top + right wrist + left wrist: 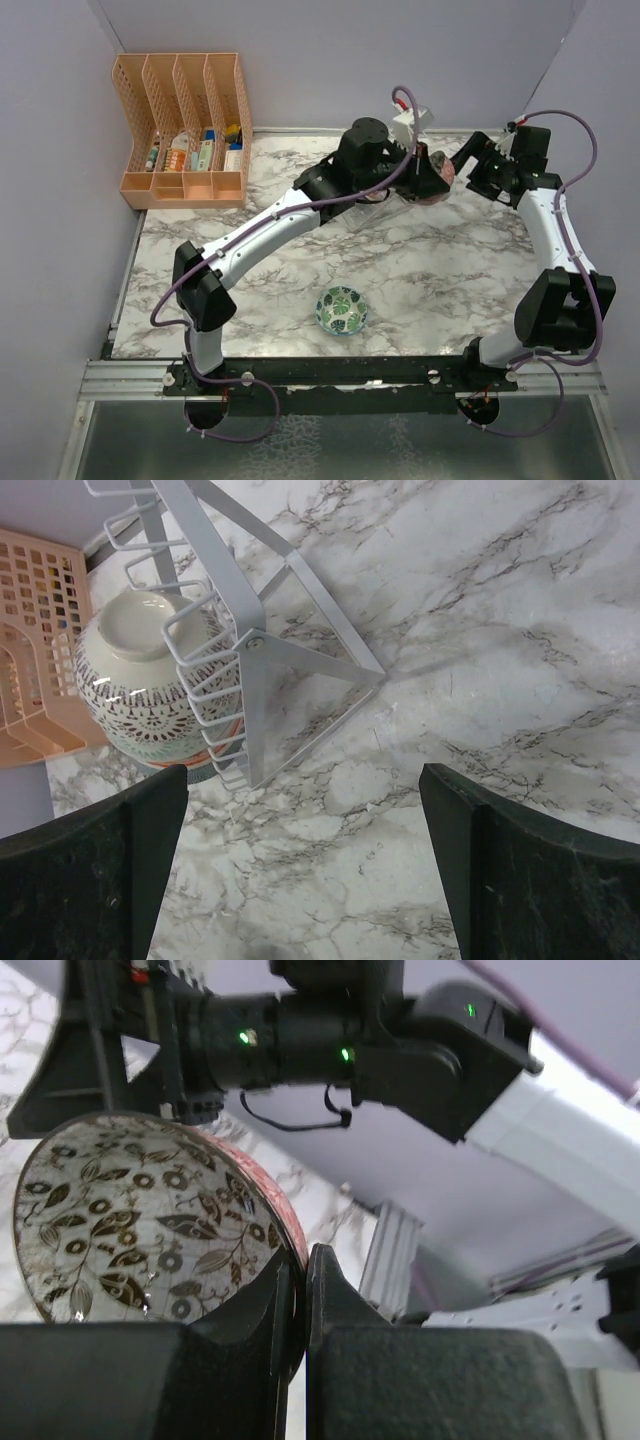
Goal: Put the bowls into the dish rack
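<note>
At the lower middle of the left wrist view, the left jaws are closed down to a thin slit on the rim of the red-rimmed bowl [150, 1220]. One finger lies against the inside of the rim and the other against the outside. The bowl is held up on edge, and its pale, leaf-patterned inside fills the left half of that frame. Across the top of the same frame is the black wrist of the right arm [330, 1040], close above the bowl.

In the overhead view the held bowl is in the upper middle of the frame, with the right jaws just to its right.

In the right wrist view the right jaws stand wide apart at the lower corners, holding nothing; only the marble counter [480, 630] shows between them. Up and left of them in that frame is the white wire dish rack [252, 710]. The brown-grey lattice bowl [120, 695] is lodged among its wires, pale foot toward the camera. The orange slotted organizer [30, 660] is at the left edge, just beside that bowl.

The teal-green bowl [341, 310] stands alone on the counter at the lower middle of the overhead view, well apart from both jaws.
</note>
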